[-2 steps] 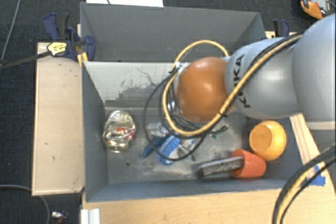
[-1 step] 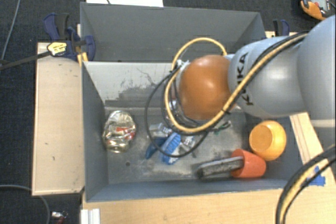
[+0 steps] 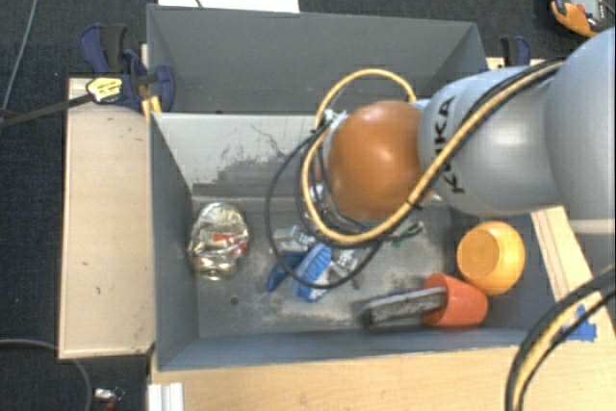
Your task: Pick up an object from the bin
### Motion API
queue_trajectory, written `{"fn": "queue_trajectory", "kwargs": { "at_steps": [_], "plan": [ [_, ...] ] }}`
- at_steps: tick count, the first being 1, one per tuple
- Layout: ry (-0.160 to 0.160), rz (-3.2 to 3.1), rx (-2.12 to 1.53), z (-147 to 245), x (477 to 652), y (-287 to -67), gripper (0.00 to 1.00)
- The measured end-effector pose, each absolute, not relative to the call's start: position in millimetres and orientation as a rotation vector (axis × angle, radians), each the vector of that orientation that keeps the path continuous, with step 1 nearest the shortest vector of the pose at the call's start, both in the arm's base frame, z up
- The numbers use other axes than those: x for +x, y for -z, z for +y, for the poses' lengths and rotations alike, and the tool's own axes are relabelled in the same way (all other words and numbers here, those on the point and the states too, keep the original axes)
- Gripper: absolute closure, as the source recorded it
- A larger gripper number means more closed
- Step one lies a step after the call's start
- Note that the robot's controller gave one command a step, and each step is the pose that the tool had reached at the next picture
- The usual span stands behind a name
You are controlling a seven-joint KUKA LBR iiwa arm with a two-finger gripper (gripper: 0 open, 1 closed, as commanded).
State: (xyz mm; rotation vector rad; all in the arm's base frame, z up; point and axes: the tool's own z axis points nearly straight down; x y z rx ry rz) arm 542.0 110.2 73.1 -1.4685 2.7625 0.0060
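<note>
My gripper (image 3: pixel 300 239) hangs low over the middle of the bin floor, mostly covered by the wrist's orange dome. Right under it lies a small blue thing (image 3: pixel 312 269) of folded or angular shape, with a blue tip poking out to the left; whether the gripper touches it cannot be made out. A crumpled ball of clear shiny wrap (image 3: pixel 218 242) with red bits inside rests on the floor to the left, apart from the gripper.
An orange-handled tool with a dark grey head (image 3: pixel 423 303) lies along the front wall on the right. A yellow cup (image 3: pixel 491 256) lies on its side near the right wall. The arm spans the bin's right half.
</note>
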Motion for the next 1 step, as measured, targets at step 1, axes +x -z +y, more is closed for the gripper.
{"fn": "queue_trajectory", "kwargs": {
  "at_steps": [1],
  "plan": [
    [-0.009, 2.770, -1.469, 109.8, 539.6, -104.0, 1.00]
  ]
}}
